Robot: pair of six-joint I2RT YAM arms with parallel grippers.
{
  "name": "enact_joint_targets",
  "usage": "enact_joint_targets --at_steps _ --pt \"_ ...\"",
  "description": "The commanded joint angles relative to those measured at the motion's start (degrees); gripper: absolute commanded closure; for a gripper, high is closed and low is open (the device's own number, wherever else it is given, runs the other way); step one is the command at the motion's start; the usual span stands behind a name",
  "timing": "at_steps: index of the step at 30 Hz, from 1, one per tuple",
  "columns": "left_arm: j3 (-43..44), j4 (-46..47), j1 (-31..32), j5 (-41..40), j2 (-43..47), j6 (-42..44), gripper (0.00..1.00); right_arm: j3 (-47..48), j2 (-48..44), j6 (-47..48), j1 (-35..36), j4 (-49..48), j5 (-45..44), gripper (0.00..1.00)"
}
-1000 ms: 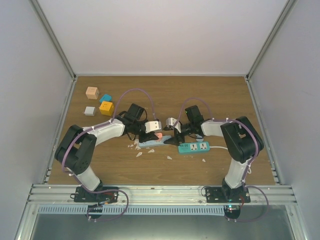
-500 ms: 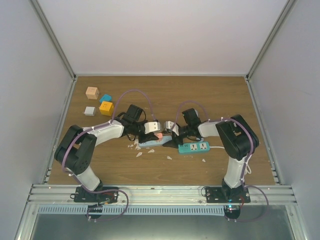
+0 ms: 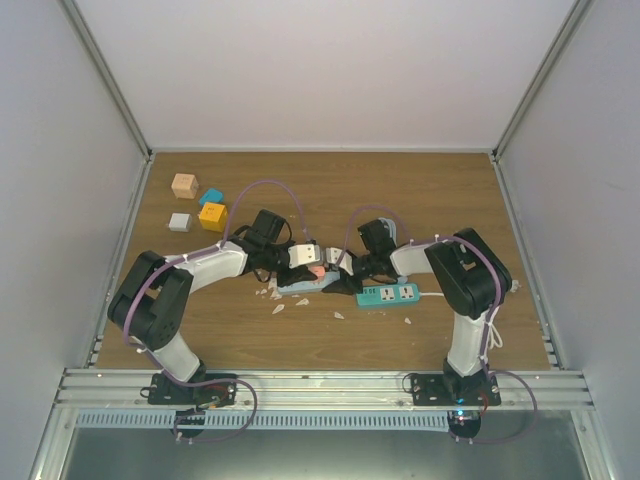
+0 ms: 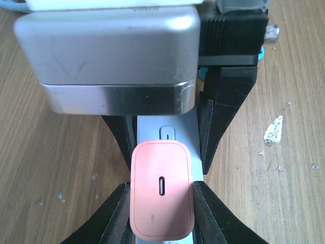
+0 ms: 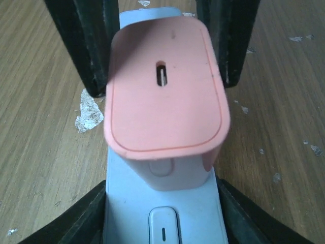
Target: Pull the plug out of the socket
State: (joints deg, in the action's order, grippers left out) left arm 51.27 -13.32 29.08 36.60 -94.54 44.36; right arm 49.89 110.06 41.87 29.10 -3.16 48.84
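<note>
The socket, a pale grey-blue power strip [image 3: 300, 287], lies mid-table. A plug with a pink top and white body [image 3: 316, 270] stands in it. My left gripper [image 3: 313, 268] is shut on the plug; in the left wrist view its fingers [image 4: 114, 213] press both sides of the plug [image 4: 161, 201]. My right gripper [image 3: 336, 272] is closing on the strip just right of the plug. In the right wrist view its fingers [image 5: 81, 218] are at the long sides of the strip [image 5: 162, 213] below the plug [image 5: 165, 101].
A teal power strip [image 3: 387, 294] with a white cable lies just right of the socket. Peach [image 3: 183, 185], blue [image 3: 211, 196], yellow [image 3: 212, 215] and grey [image 3: 179, 222] blocks sit at the back left. White scraps [image 3: 278, 307] lie in front of the strip.
My right gripper has moved left and down onto the strip beside the plug. The left gripper has stayed at the plug.
</note>
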Motion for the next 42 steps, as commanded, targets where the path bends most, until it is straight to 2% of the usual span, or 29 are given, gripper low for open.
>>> enact_joint_targets --at_steps 1,8,14,20,27,36,42 --pt "-0.2 -2.1 0.9 1.0 -0.3 0.8 0.82 0.9 1.3 0.2 0.1 -0.2 0.0 0.54" --pt "1.3 -2.2 -1.6 8.8 0.8 -2.0 0.84 1.0 1.6 0.2 0.2 -0.2 -0.5 0.69" --pt "1.6 -1.5 -2.8 11.9 2.4 -2.5 0.86 1.0 1.9 0.3 0.3 -0.2 -0.7 0.79" --pt "1.6 -2.2 -2.9 10.8 3.4 -0.2 0.86 1.2 2.2 0.1 0.3 0.0 -1.4 0.81" --pt "-0.5 -1.4 -2.4 5.6 5.8 3.5 0.86 1.6 2.7 -0.1 0.8 0.0 -2.5 0.82" --pt "0.4 -2.0 -2.4 14.1 3.7 -0.7 0.87 2.3 3.8 0.1 1.8 0.8 -4.2 0.83" --pt "1.0 -2.4 -2.8 11.5 3.8 0.0 0.87 2.4 4.0 0.2 1.9 1.0 -4.6 0.84"
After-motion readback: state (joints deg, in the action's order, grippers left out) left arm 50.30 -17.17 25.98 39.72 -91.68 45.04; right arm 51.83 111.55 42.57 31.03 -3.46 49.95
